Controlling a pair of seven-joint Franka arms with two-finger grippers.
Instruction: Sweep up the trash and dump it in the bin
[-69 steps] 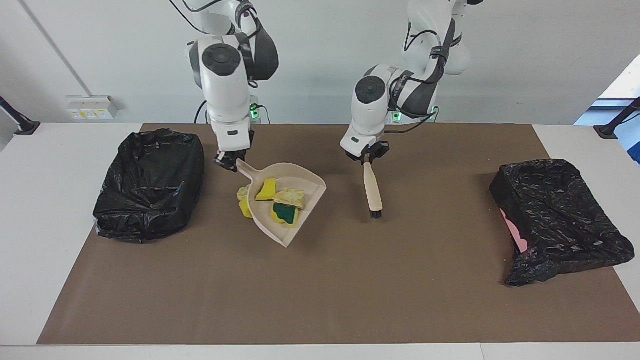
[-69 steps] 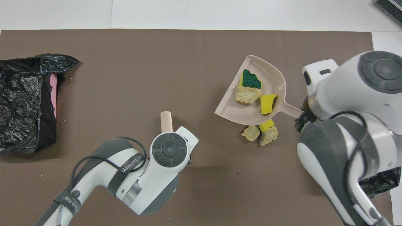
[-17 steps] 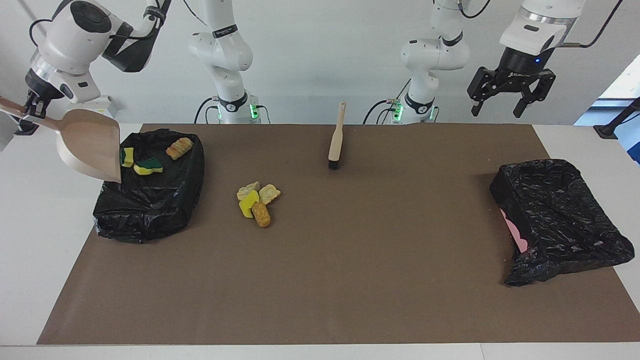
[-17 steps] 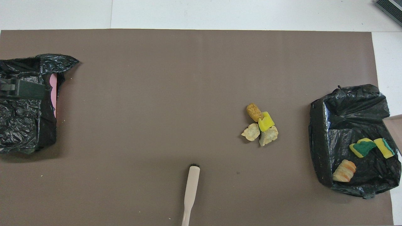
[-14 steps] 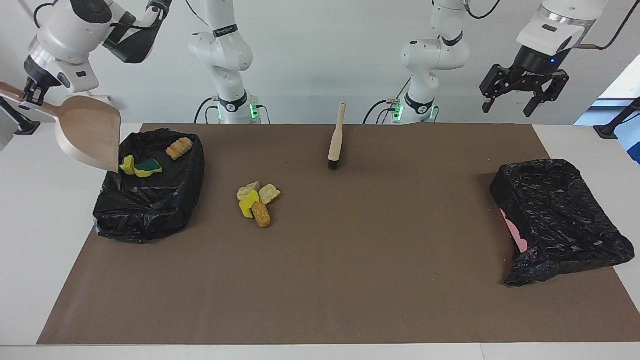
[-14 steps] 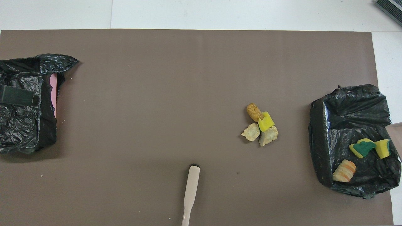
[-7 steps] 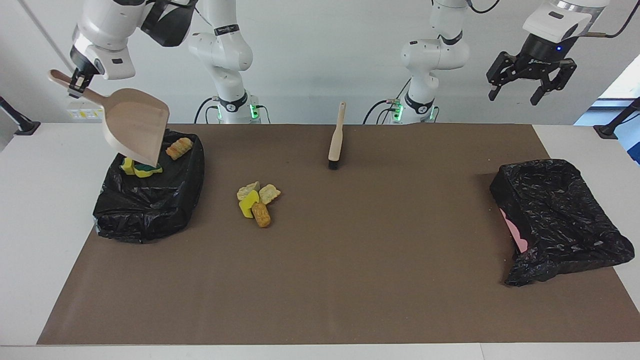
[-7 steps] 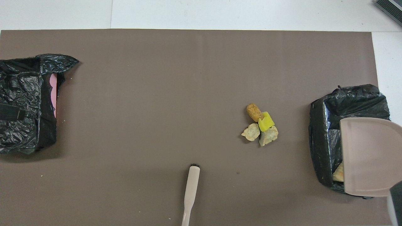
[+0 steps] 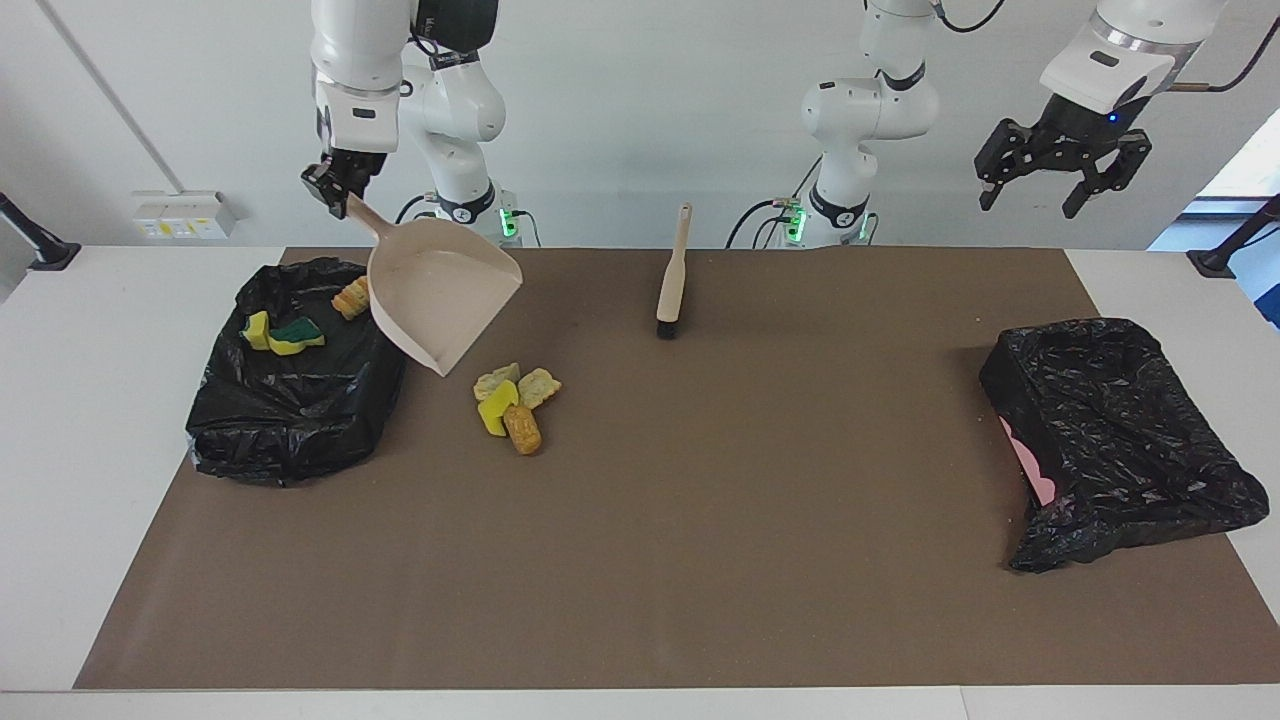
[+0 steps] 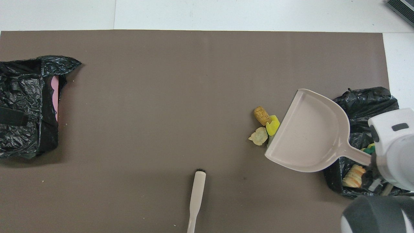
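Note:
My right gripper (image 9: 335, 190) is shut on the handle of the beige dustpan (image 9: 440, 295), which hangs empty and tilted over the mat between the black-lined bin (image 9: 300, 400) and the trash pile (image 9: 515, 400). The pile holds several yellow, beige and orange-brown foam chunks on the mat, and also shows in the overhead view (image 10: 263, 124), partly under the dustpan (image 10: 310, 129). More chunks (image 9: 283, 335) lie inside the bin. My left gripper (image 9: 1045, 185) is open and empty, raised high at the left arm's end.
The brush (image 9: 672, 270) lies on the brown mat (image 9: 700, 520) near the robots, between the arm bases, and also shows in the overhead view (image 10: 195, 197). A second black-lined bin (image 9: 1110, 440) stands at the left arm's end.
My right gripper has swung the dustpan from over the bin toward the trash pile and turned its open side up. Earlier it tipped chunks into the bin. The left arm let go of the brush and rose.

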